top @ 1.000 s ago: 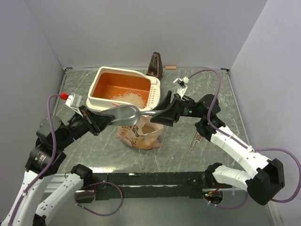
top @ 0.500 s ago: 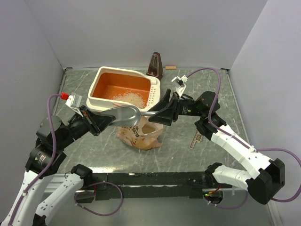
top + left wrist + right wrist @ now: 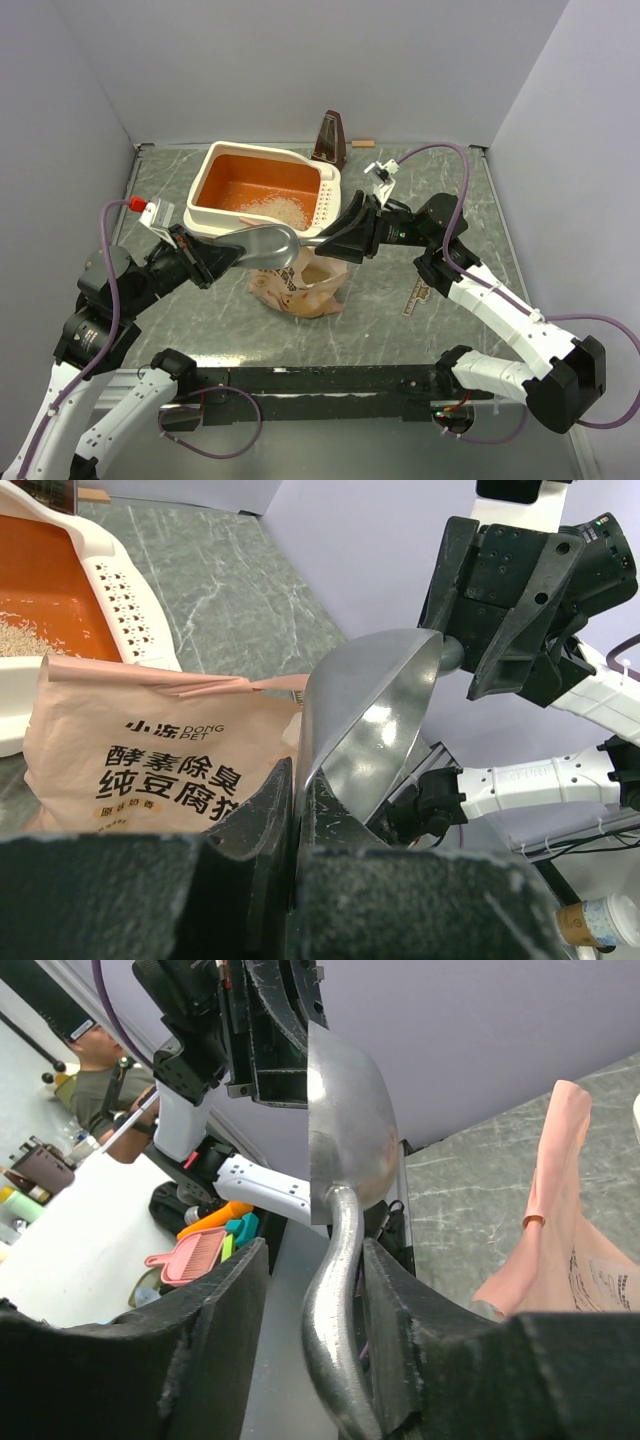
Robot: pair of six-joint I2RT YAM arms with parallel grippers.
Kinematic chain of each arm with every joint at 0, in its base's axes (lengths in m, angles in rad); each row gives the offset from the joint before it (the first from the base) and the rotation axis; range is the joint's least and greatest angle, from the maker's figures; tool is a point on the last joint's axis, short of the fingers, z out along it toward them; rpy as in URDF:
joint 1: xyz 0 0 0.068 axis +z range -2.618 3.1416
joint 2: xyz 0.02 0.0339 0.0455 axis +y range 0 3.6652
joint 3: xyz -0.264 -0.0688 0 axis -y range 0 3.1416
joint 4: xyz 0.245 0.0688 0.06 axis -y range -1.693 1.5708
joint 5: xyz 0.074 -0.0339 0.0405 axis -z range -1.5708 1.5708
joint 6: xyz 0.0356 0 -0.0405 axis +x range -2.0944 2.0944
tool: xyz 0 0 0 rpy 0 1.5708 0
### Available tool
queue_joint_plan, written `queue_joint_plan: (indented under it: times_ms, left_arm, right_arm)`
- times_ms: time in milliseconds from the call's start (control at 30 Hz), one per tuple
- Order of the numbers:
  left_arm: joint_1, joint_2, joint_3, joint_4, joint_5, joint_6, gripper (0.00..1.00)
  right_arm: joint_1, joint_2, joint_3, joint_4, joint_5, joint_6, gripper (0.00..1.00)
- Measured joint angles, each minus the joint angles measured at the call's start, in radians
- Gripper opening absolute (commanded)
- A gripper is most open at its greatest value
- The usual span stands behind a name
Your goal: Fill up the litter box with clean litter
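Note:
The cream litter box (image 3: 203, 186) with its orange inside stands at the back left, and a small heap of clean litter (image 3: 276, 208) lies in its near end. A metal scoop (image 3: 268, 244) hangs over the tan litter bag (image 3: 300, 288). My left gripper (image 3: 224, 256) is shut on the rim of the scoop's bowl (image 3: 372, 712). My right gripper (image 3: 336, 240) straddles the scoop's handle (image 3: 336, 1300). The handle lies against one finger, with a gap to the other. The bowl looks empty.
A brown metronome-like object (image 3: 330, 138) and a small wooden block (image 3: 362, 143) stand at the back wall. A printed slip (image 3: 415, 296) lies on the table to the right. Walls close in on both sides.
My right gripper's jaws have narrowed round the scoop's handle and edged slightly left. The left gripper and the scoop have stayed put.

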Motion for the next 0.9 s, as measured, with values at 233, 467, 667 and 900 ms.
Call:
queue_joint_plan:
  times_ms: [233,467,667,900]
  left_arm:
    - [-0.001,0.000,0.000,0.004,0.004,0.000,0.01]
    - [0.000,0.000,0.001,-0.011,0.001,0.008,0.23]
    - [0.000,0.001,0.001,-0.020,-0.009,0.047,0.63]
    - [0.000,0.034,0.002,-0.031,-0.007,0.098,0.76]
  right_arm:
    - [-0.001,0.004,0.000,-0.003,0.003,-0.006,0.00]
    - [0.018,-0.012,0.009,-0.078,0.037,-0.076,0.00]
    - [0.041,-0.056,0.032,-0.221,0.070,-0.185,0.00]
    - [0.043,-0.098,0.047,-0.371,0.143,-0.267,0.00]
